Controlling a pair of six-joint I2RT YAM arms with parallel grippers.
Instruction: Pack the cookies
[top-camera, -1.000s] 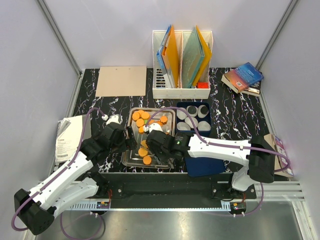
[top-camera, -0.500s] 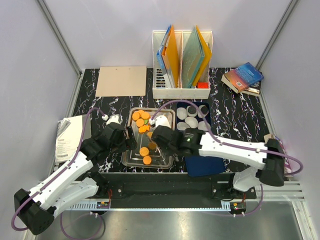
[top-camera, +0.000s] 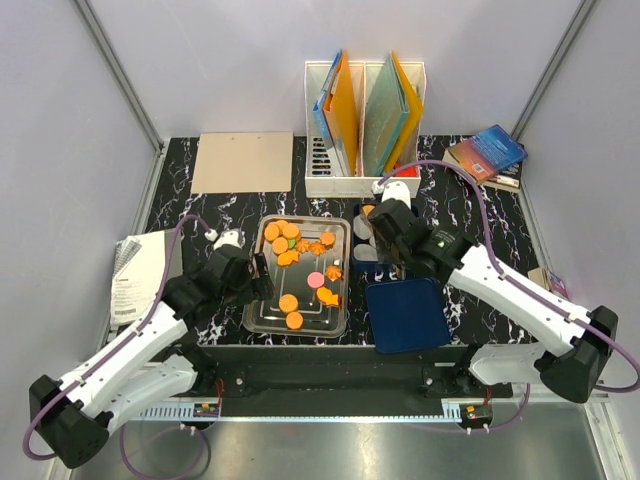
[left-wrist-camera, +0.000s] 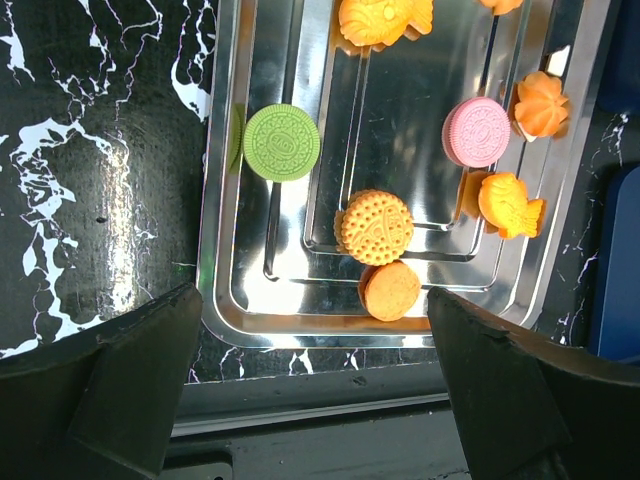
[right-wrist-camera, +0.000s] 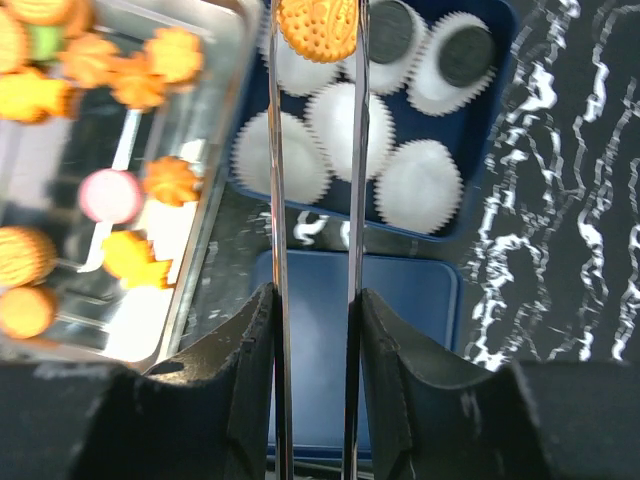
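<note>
My right gripper (right-wrist-camera: 314, 45) is clamped on a round orange cookie (right-wrist-camera: 318, 22), pinched edge-on at the very tips of its long thin fingers. It hangs over the far row of the blue box (right-wrist-camera: 492, 120). What matters now is what lies straight beneath. In the right wrist view the cookie overlaps an empty white paper cup (right-wrist-camera: 312, 78) at the far left of the box, while the two cups to its right already hold black cookies (right-wrist-camera: 391, 30). I judge the drop should go straight down into that empty cup, with no drift to the right. The other cookies (left-wrist-camera: 375, 227) lie flat on the steel tray (left-wrist-camera: 215, 200), just left of the box on the table. My left gripper (left-wrist-camera: 312, 300), spread wide and holding nothing, hovers over the tray's left edge and is the arm nearer to them.
</note>
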